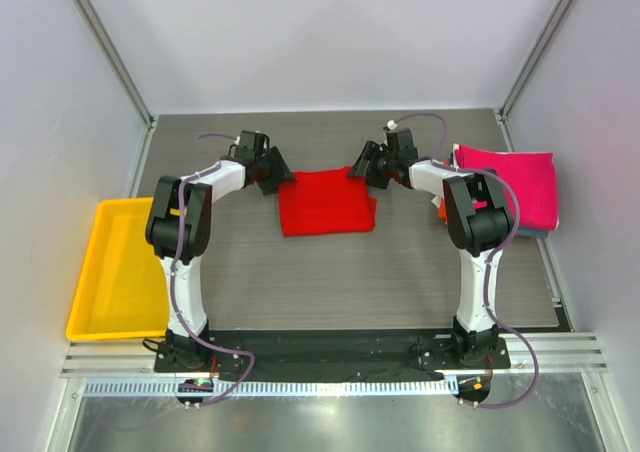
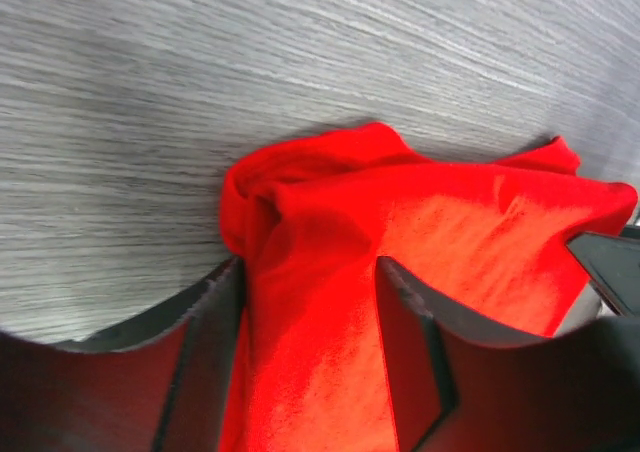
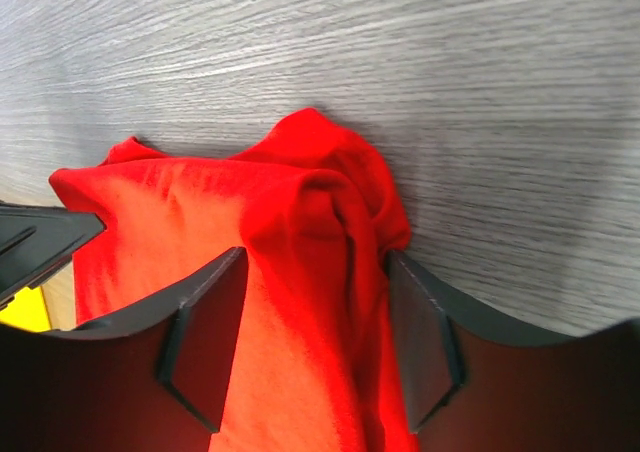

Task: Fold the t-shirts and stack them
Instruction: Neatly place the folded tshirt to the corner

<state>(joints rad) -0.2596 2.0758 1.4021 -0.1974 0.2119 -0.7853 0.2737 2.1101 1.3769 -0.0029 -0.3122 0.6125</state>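
The red t-shirt lies mid-table, a pink t-shirt at its 3 o'clock perhaps topping a pile; at its far corners, 11 and 1 o'clock, the left gripper and right gripper each stand open around bunched red cloth.

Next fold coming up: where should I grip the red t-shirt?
Take the red t-shirt by its two far corners, left hand and right hand each coming from its own side: it lies flat, and the cloth bunches up there.
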